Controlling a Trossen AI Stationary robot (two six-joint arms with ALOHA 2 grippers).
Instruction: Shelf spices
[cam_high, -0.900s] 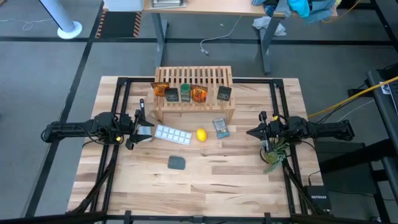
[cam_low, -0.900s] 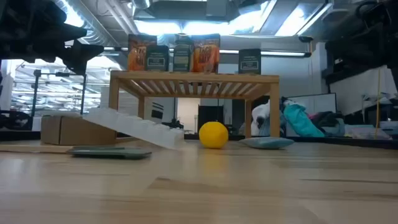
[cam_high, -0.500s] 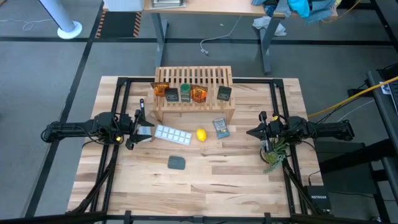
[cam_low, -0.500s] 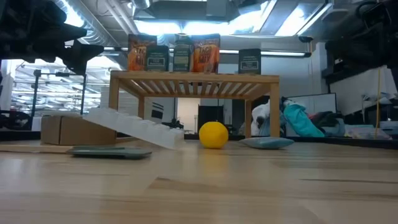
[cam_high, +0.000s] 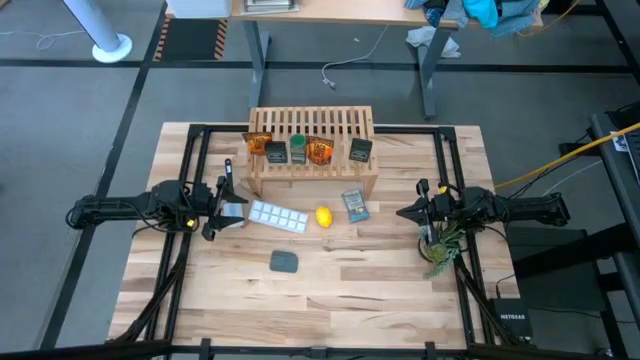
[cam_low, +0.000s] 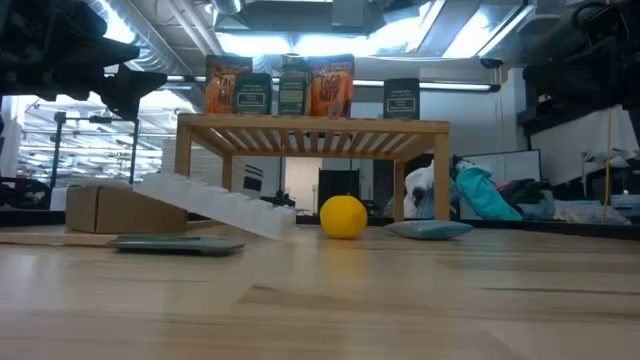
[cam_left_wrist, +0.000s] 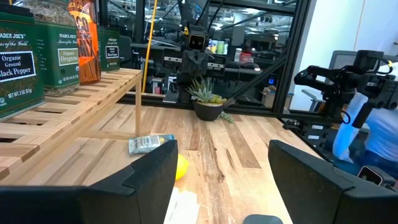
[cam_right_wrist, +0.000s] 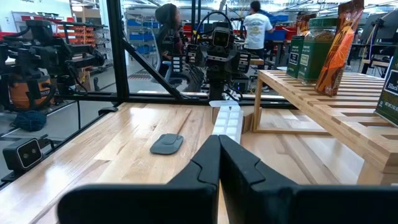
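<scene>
On top of the shelf (cam_high: 312, 150) stand all five spices (cam_high: 297, 150). Left gripper (cam_high: 222, 205) partly open left of shelf; right gripper (cam_high: 410, 213) clenched empty, right of it.

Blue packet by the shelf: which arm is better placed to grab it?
Right. The right gripper is nearer the packet; the tray and lemon lie between it and the left gripper.
</scene>
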